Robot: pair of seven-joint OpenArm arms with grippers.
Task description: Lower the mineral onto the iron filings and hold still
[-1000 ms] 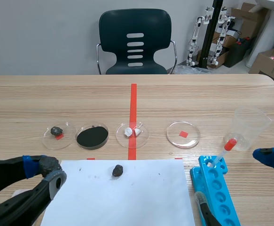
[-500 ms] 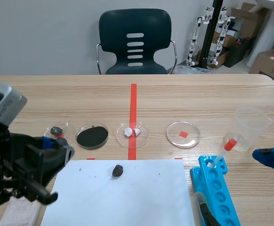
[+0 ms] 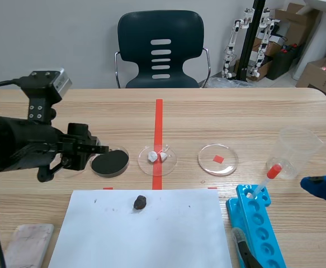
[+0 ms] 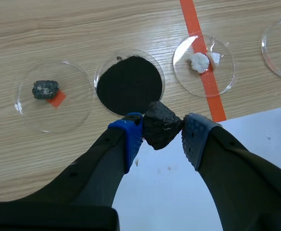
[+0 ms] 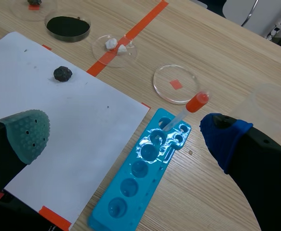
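Between the pads of the left gripper [image 4: 162, 131] sits the dark, angular chunk of mineral [image 4: 160, 122], pinched on two opposite faces, its broader span running from pad to pad. Just ahead of it, and a little toward the blue-padded finger, lie the black iron filings [image 4: 128, 85], a flat disc filling a clear round petri dish [image 4: 96, 82]. From the wrist, the mineral overlaps the dish's near rim rather than its centre. The coming move therefore looks like a short carry forward and then straight down, so that the stone meets the filings and not the glass edge. How high the stone hangs above the dish cannot be told. From the scene camera, the left arm's fingers [image 3: 91, 148] hover beside the dish, off the table.

Either side of the filings stand a clear dish with a small grey stone on a red mark [image 4: 46, 89] and a clear dish with white lumps [image 4: 198, 62]. A white paper sheet [image 3: 151, 234] lies under the gripper, bearing another dark stone [image 3: 140, 202].

Well apart, the right gripper [image 5: 126, 132] hangs with its fingers spread wide over a blue well tray [image 5: 140, 178], gripping nothing, so the left arm is plainly the nearer.
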